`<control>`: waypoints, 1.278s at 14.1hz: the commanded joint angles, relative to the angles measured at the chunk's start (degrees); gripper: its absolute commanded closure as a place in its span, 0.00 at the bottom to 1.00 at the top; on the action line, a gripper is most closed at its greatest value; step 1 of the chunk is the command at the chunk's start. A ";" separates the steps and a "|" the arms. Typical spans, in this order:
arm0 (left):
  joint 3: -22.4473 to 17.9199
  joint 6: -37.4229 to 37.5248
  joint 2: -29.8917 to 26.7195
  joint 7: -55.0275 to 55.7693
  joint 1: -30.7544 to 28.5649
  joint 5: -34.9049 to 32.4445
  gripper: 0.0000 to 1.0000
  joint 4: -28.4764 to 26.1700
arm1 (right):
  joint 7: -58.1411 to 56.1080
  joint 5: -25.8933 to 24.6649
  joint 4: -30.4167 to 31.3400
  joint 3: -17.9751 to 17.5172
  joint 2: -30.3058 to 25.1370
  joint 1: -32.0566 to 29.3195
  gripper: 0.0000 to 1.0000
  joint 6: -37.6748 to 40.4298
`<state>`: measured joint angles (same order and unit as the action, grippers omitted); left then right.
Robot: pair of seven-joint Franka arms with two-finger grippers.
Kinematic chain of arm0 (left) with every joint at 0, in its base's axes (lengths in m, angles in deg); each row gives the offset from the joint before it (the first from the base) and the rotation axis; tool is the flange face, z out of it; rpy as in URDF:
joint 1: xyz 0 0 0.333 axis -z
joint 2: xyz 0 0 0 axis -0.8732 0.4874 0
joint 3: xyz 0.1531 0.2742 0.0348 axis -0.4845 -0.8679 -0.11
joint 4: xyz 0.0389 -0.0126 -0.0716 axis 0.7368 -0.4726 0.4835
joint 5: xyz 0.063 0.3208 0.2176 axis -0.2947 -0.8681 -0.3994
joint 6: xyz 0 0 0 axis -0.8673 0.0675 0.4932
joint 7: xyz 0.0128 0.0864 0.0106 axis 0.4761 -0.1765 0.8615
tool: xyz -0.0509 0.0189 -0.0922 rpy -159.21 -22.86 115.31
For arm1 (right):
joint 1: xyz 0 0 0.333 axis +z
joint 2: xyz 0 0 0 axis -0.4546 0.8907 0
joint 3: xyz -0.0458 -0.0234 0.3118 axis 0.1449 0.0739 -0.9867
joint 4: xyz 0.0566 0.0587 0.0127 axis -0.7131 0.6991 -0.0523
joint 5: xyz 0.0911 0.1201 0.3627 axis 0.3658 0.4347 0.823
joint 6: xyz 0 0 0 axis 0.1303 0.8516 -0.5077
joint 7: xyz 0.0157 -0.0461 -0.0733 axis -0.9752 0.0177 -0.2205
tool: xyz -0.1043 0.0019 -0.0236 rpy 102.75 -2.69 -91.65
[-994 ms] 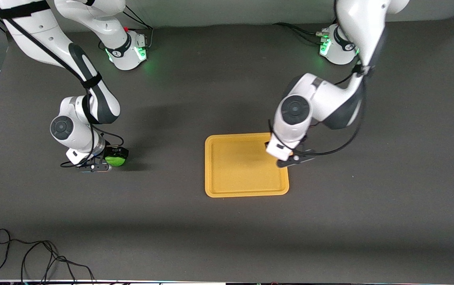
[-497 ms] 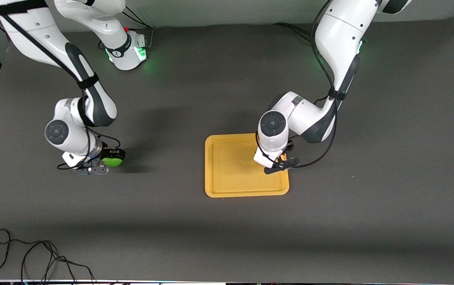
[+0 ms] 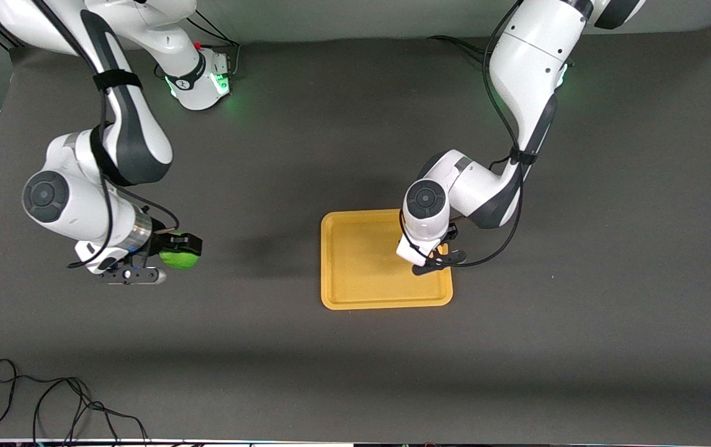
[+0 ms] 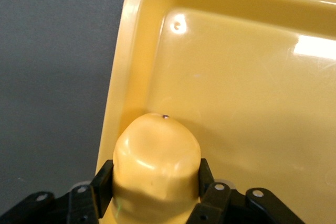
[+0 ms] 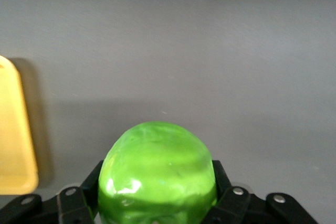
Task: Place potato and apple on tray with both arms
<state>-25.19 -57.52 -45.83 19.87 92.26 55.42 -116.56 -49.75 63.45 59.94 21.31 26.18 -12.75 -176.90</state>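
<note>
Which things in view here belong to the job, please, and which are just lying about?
Job:
- potato, in left pincer over tray
- apple, in right pincer above table, toward right arm's end

Lying about:
- black cable, nearest front camera

No text, label, brand name, number or sign can be read anywhere. A small dark mark sits on the band round the right arm's base (image 3: 197, 77), well apart from the tray (image 3: 343, 298) toward the robots' side, but it is too small to make out. The tray's surface in the left wrist view carries only glare and small marks.
</note>
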 commanded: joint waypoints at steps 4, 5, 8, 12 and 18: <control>-0.40 -0.23 0.91 1.22 0.56 -2.29 0.00 1.45 | 13.30 4.61 -16.54 0.36 10.85 8.20 0.60 2.57; -0.40 -0.14 0.56 1.14 0.30 -2.29 0.00 1.45 | 15.58 5.76 -19.18 0.36 12.52 9.08 0.60 2.92; -0.66 1.96 -2.68 -0.09 -1.27 -2.21 0.00 1.53 | 19.38 6.47 -24.99 0.36 16.75 13.74 0.60 2.84; -0.22 8.80 -9.97 -14.90 -8.64 1.99 0.00 1.62 | 22.20 6.30 -27.81 0.36 20.79 17.25 0.60 1.70; -0.57 22.52 -22.46 -35.14 -19.64 6.23 0.00 1.45 | 30.01 5.59 -38.27 0.88 34.06 24.47 0.61 -4.70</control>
<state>-26.13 -37.74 -64.62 -11.76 73.92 60.82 -113.39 -23.08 68.56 28.47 21.08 54.06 9.63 -179.83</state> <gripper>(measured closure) 0.000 0.185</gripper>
